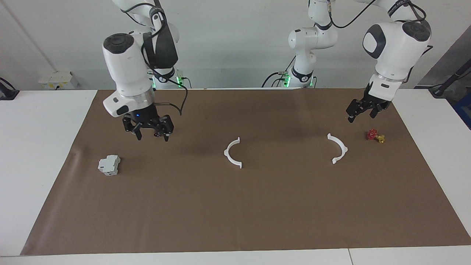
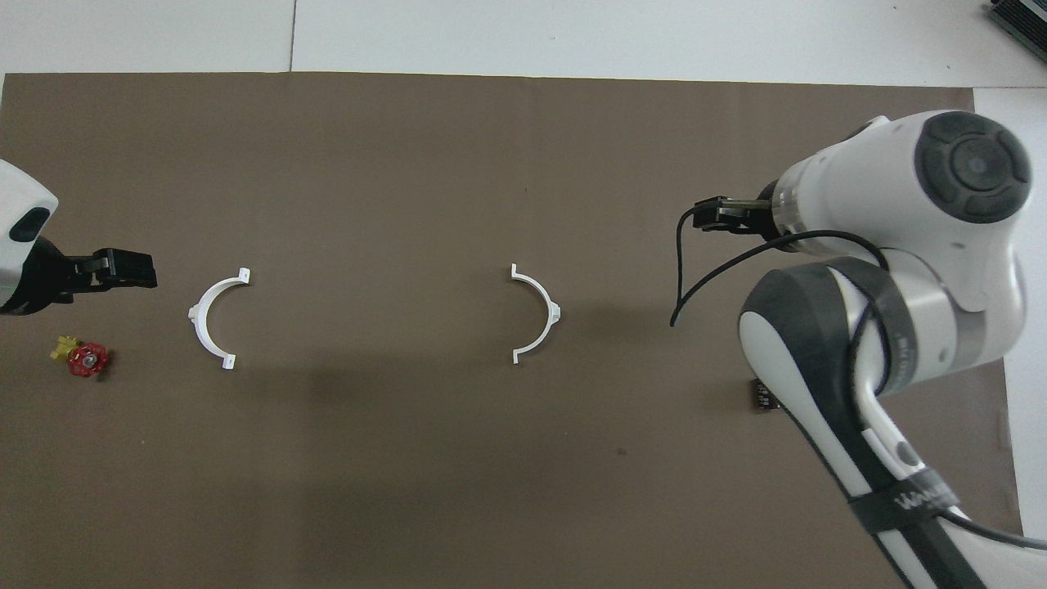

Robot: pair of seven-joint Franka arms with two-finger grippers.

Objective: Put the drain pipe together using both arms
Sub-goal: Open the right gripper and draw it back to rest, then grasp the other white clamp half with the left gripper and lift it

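Arcs of thin white plastic, one [image 1: 232,152] mid-bench and one [image 1: 338,148] toward your left arm, lie well apart on brown paper [image 1: 243,206]. Your right hand [image 1: 149,128] and left hand [image 1: 362,108] hang wide, empty.

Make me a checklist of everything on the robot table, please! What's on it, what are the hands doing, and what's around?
Surface: brown mat on a white table.
Job's things: two white half-rings, middle arc and second arc, lying flat and apart, not joined.
Clutter: grey-white block; red and yellow valve toward the left arm's end; small black cylinder, partly hidden.
Hands: right hand open, empty, raised over the mat; left hand open, empty, raised over the mat beside the valve.
Cables: black cable loops from the right wrist.
Surroundings: white wall; socket box; green lights at both arm bases.
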